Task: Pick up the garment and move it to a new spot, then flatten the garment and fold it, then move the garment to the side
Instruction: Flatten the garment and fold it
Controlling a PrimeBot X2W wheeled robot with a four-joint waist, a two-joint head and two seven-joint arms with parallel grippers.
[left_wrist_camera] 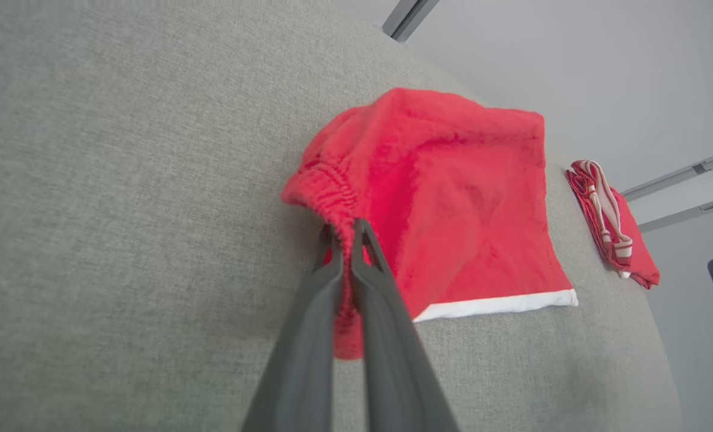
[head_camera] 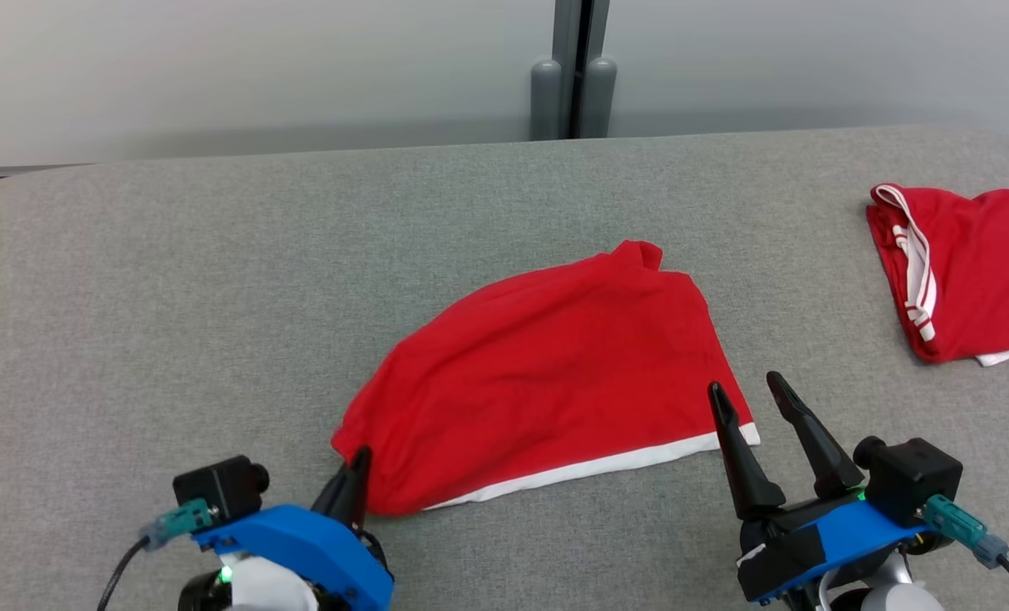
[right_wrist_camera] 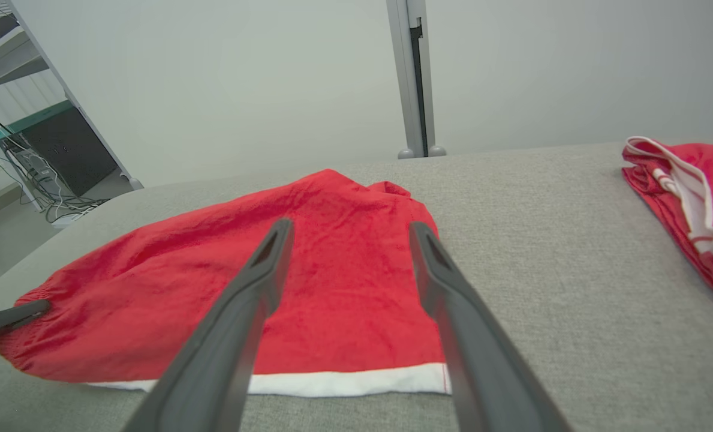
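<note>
Left hand (head_camera: 358,460) clamped on gathered red garment (head_camera: 546,373) corner at 7 o'clock; right hand (head_camera: 744,383) apart; woven grey worktop (head_camera: 173,297).

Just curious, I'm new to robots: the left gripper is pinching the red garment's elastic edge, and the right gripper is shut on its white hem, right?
Not quite. The left gripper does pinch the red garment, but the right gripper is open, holding nothing; the right wrist view shows it.

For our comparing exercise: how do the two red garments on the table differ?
The middle garment lies spread out; the right garment is folded up. The left gripper pinches the middle garment; the right garment lies untouched. Both are red with white trim.
</note>
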